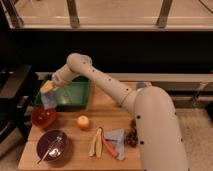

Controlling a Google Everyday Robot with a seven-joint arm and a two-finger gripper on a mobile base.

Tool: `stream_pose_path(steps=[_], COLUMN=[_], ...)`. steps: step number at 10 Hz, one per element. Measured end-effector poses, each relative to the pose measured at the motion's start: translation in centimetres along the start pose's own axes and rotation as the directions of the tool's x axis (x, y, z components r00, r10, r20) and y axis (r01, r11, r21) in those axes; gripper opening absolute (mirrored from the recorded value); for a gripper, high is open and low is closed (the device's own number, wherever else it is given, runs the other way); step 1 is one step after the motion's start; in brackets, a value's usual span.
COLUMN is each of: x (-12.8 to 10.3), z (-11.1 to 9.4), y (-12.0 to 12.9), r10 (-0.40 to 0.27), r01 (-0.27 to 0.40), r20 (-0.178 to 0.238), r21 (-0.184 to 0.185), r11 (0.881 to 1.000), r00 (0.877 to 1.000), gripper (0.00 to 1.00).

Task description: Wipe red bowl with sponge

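Observation:
The red bowl [43,117] sits at the left edge of the wooden table [75,142]. My gripper [48,95] hangs just above the bowl, at the front left corner of the green tray [72,95]. It is shut on a pale bluish sponge. The sponge's lower edge is at or just above the bowl's rim; I cannot tell whether it touches.
A purple bowl [51,145] with a spoon stands in front of the red bowl. An orange [83,122] lies mid-table. A banana [95,142], a carrot [108,146], a grey cloth [118,138] and grapes [133,135] lie to the right.

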Motion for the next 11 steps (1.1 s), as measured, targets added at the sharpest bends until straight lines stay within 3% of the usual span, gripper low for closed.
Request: stream_pose_path(steps=[2,7,11], x=[0.3,-0.9,-3.2], z=[3.3,7.8,8.7], y=[-1.6,-2.3,-2.1], r10=[-0.026,-0.053,-0.045], r01=[0.026,0.056,0.049], r20=[0.008,-0.022,-0.031], r21=[0.045,0.135,0.166], r11=[0.999,0.989,0.985], r00=[1.0,0.998,0.999], gripper=[0.0,0.0,0.0])
